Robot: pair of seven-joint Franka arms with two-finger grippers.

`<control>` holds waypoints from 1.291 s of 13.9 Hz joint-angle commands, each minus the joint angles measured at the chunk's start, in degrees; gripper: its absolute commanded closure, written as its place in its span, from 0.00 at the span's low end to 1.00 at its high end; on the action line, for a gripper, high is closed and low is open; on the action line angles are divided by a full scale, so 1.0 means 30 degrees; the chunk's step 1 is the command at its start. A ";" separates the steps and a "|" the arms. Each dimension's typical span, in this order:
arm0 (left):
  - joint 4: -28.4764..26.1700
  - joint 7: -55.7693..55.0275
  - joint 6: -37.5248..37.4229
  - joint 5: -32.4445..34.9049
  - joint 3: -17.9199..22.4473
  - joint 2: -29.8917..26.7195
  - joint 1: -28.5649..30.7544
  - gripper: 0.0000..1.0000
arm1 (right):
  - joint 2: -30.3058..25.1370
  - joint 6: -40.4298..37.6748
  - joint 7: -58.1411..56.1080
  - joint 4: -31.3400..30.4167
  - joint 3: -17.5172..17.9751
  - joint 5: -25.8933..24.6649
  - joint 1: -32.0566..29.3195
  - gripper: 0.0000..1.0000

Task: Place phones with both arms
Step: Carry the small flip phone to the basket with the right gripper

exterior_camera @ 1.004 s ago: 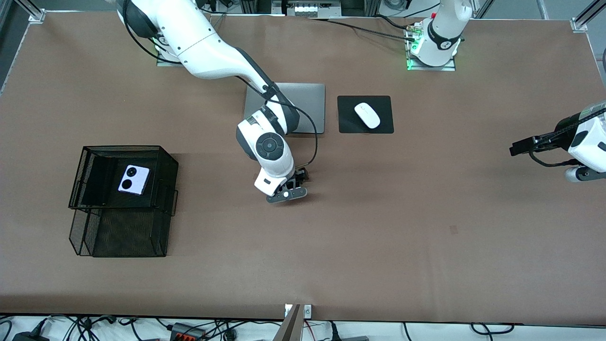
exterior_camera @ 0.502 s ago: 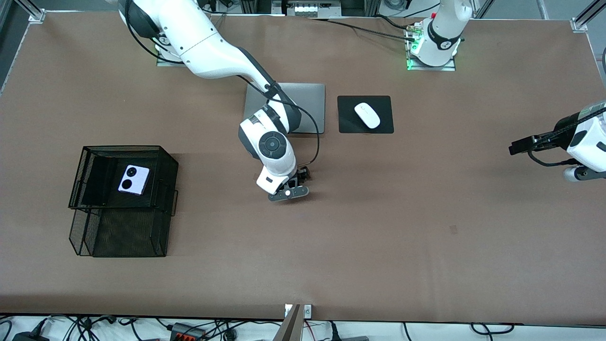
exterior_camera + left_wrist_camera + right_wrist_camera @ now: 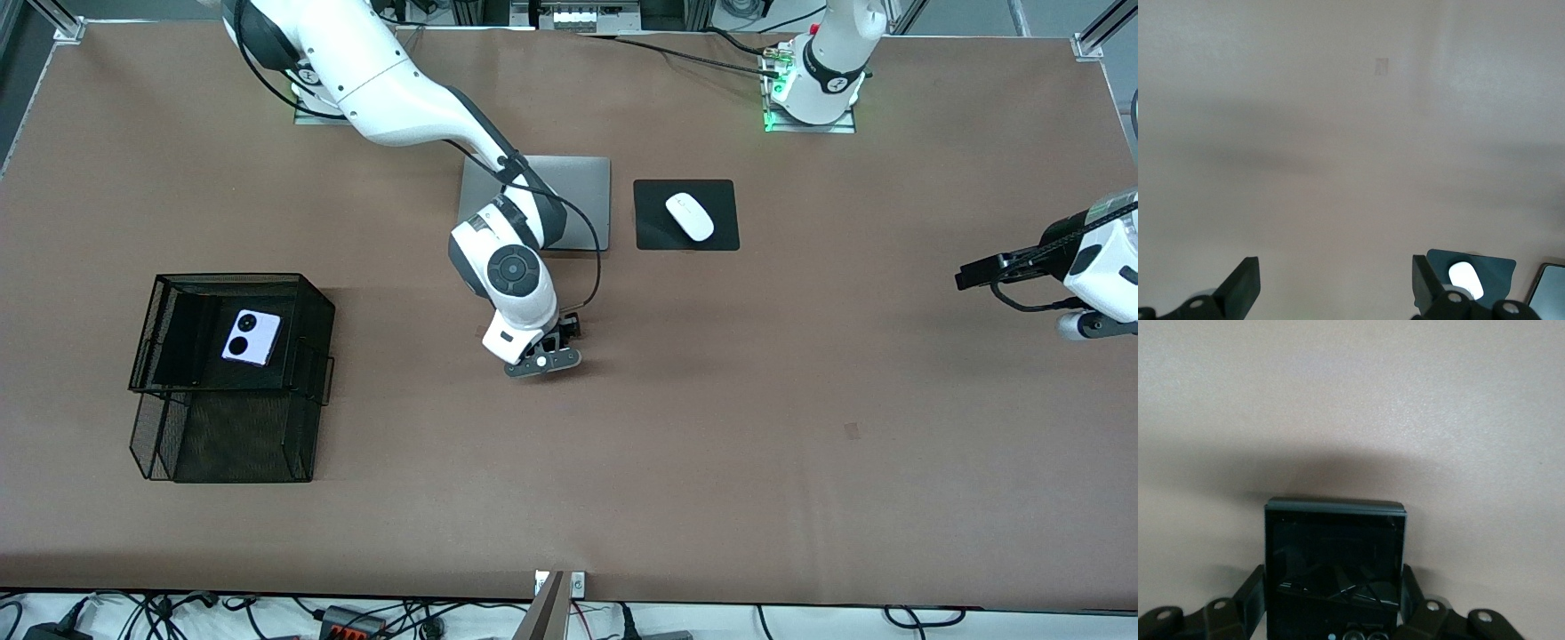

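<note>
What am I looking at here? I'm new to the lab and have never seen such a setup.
Two white robot arms stand at a brown table, each ending in a two-finger gripper. One picture looks down from a high camera facing the robots; the other two come from cameras on the arms' wrists.

On the table lie a silver laptop, a white mouse on a black pad, and a black mesh tray toward the right arm's end, with a lavender phone in it.

The right gripper is low over the middle of the table. Its wrist view shows a small black phone between its fingers, which are shut on it. The left gripper waits open at its own end of the table, holding nothing.
</note>
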 commanded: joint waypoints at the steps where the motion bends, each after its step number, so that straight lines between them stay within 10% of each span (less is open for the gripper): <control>1: -0.0178 0.0331 -0.0219 0.0077 -0.0129 -0.0287 0.0081 0.00 | 0.0375 -0.0068 0.0037 0.0536 -0.0150 -0.0125 0.0082 0.74; 11: -0.0149 0.0331 -0.0394 -0.0187 -0.0099 -0.0258 0.0110 0.00 | -0.2057 -0.6746 -0.0108 0.4781 -0.4247 -0.0007 -0.2258 0.77; 18: -0.0149 0.0301 -0.0424 -0.0451 -0.0099 -0.0258 0.0081 0.00 | -0.2057 -0.6749 -0.4029 0.4901 -0.4398 0.0022 -0.6213 0.77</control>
